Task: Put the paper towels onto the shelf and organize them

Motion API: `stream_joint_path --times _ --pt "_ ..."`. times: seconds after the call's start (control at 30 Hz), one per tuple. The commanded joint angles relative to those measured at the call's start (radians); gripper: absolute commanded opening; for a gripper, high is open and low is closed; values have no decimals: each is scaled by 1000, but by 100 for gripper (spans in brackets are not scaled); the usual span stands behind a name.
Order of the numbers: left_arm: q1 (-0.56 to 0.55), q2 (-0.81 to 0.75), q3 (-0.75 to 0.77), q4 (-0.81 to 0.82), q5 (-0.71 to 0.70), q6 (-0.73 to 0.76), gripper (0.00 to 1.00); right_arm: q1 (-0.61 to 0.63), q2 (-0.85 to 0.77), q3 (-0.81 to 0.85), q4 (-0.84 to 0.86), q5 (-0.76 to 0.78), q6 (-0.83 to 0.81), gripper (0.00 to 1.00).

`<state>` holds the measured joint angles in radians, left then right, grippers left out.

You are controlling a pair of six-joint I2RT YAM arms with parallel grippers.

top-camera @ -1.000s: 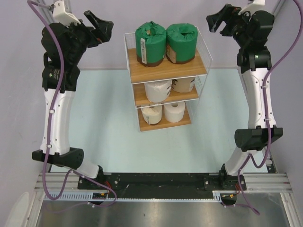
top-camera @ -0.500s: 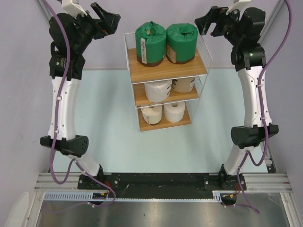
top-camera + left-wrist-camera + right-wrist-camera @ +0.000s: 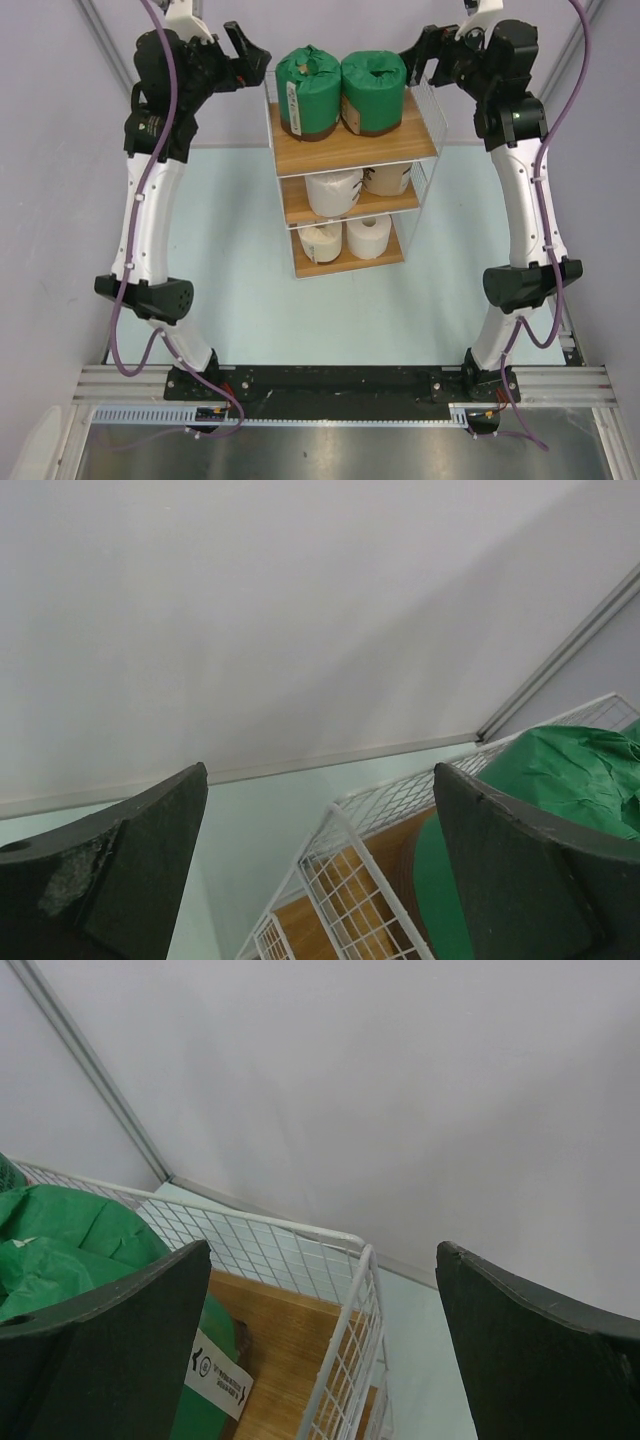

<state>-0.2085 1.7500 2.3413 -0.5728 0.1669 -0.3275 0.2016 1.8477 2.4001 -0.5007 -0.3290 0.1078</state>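
The shelf (image 3: 428,128) of white wire stands mid-table with three wooden boards. Two green paper towels (image 3: 311,88) (image 3: 374,88) sit side by side on its top board. A white roll (image 3: 333,191) and a tan roll (image 3: 389,180) share the middle board, and two white rolls (image 3: 320,241) (image 3: 368,235) the bottom one. My left gripper (image 3: 252,60) hovers open at the top tier's left rear corner, my right gripper (image 3: 420,55) open at its right rear corner. The left wrist view shows the wire corner (image 3: 340,825) and a green roll (image 3: 570,770) past the right finger; the right wrist view shows the wire rim (image 3: 350,1290) and a green roll (image 3: 60,1240).
A pale purple wall (image 3: 60,130) closes in behind and beside the shelf, close to both raised arms. The light green table top (image 3: 230,270) stretches in front of the shelf. The arm bases sit on a black rail (image 3: 340,382) at the near edge.
Both arms have swung inward, bringing the open grippers up against the shelf's top tier. The two green rolls sit slightly further left than before.
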Motion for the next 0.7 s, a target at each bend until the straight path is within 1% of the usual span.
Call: stream_joint_path --times 0.0,0.1,0.27,0.4,0.67 --pt "-61 17 69 -27 -87 139 100 22 15 31 -19 -13 -30 100" --pt "-94 19 67 -33 -119 183 100 24 13 24 -21 -10 -36 100" --pt "-129 16 66 -44 -110 222 100 22 -1 8 -15 -2 -42 100" --pt "-169 6 66 -58 -121 261 100 10 -27 -36 5 -1 -33 100" --pt "-201 -1 56 -71 -118 277 100 -19 -85 -111 57 -5 -10 100"
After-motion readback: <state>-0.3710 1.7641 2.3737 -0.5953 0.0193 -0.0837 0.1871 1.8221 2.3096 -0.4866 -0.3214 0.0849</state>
